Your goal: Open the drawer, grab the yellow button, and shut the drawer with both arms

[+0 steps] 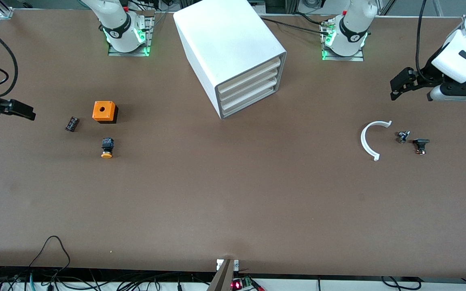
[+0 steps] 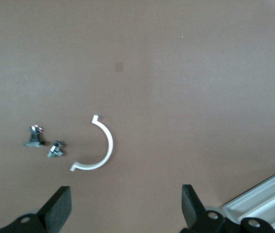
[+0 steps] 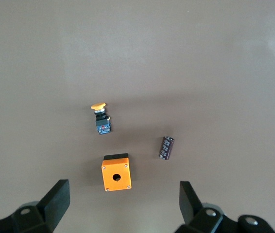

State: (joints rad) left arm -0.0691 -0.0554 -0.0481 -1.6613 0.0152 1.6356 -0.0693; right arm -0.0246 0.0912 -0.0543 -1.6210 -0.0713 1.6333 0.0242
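- Drawer (image 1: 250,72), topmost of four slats in the white cabinet (image 1: 229,44), sits flush and closed.
- Button (image 1: 107,148) lies on the table (image 1: 233,202) toward the right arm's end, at 5 o'clock from the orange cube (image 1: 104,111); a black ridged part (image 1: 71,123) lies beside them.
- Right gripper (image 3: 124,204) hangs spread wide over this cluster, holding nothing.
- Left gripper (image 2: 126,208) hangs spread and empty over a white curved piece (image 1: 371,138), with two small dark fittings (image 1: 412,141) at its 3 o'clock.

Left hand (image 2: 125,206) spread open over a white curved piece (image 2: 100,145) on the table (image 2: 186,82)
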